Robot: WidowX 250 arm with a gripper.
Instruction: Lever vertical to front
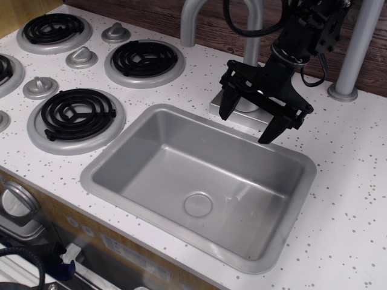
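Nearest the camera, the counter's front edge shows a knob [18, 202] on the wooden face, and just behind it the steel sink [109, 158] sits empty in the speckled white countertop [351, 199], its round drain [198, 204] bare. To the left lie the coiled black burners [75, 113], with small grey stove knobs [41, 86] between them. Over the sink's far rim hangs the gripper [251, 118], its black fingers spread wide with nothing between them, tips pointing down and towards the basin. Directly behind it is the faucet base plate [242, 118] and the faucet body, which the gripper mostly covers; the lever itself is not clearly visible from here, presumably hidden behind the gripper's frame on that body. Farther back the curved faucet spout [192, 21] rises out of view, and a plain grey pole [357, 51] stands at the right. The step in hand appears to be the approach to the lever. To do it well, the fingers should bracket the slim rod near its free end, not the hub, close lightly, and then sweep in an arc about the hub towards the sink rather than pull straight, so the rod does not slip out.
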